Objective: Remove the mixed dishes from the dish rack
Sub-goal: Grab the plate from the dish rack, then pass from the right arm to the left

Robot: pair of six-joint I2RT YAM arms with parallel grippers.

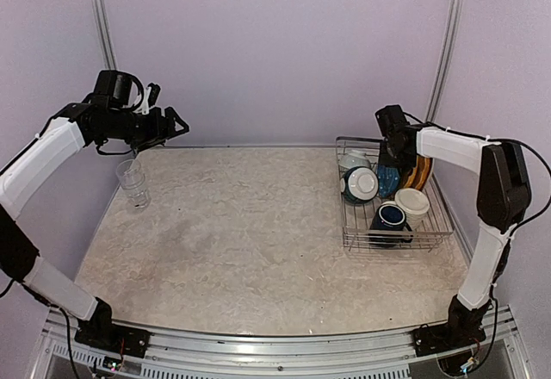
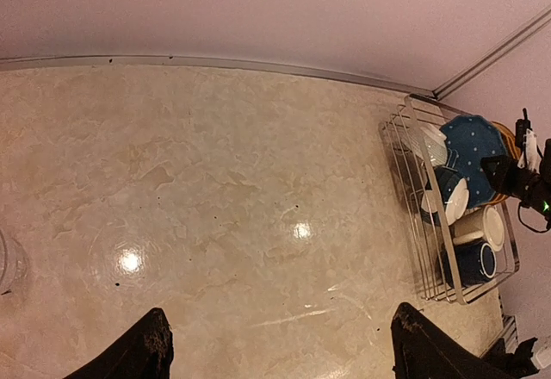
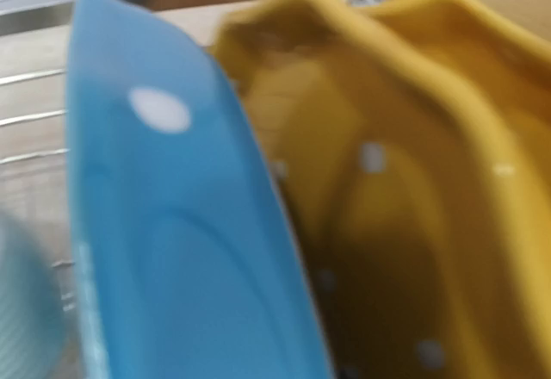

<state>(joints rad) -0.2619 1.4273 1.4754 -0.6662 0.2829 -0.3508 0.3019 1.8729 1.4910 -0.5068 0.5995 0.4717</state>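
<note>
- Blue plate (image 1: 387, 179) with white dots stands on its edge in the dish rack (image 1: 396, 245). The right gripper (image 1: 390, 153) is down at its top edge. Its fingers are hidden in every view, so I cannot tell whether they grip the plate.
- In the right wrist view the blue plate is very near and blurred. An orange-yellow plate (image 3: 387, 181) with a wavy rim and pale dots stands just behind it.
- The rack is of silver wire, rectangular, with low sides, and it stands at the right side of the table (image 1: 241, 241).
- It also contains a teal bowl (image 1: 359, 183) on its side showing a pale inside, a cream mug (image 1: 411, 201) and a dark blue mug (image 1: 392, 217) at the near end.
- The left gripper (image 1: 179, 126) hangs high over the far left corner, with jaws wide apart and nothing between them.
- Below it a clear glass tumbler (image 1: 132, 183) stands upright on the table, well apart from the rack.
- The table top is pale, marble-like and glossy.
</note>
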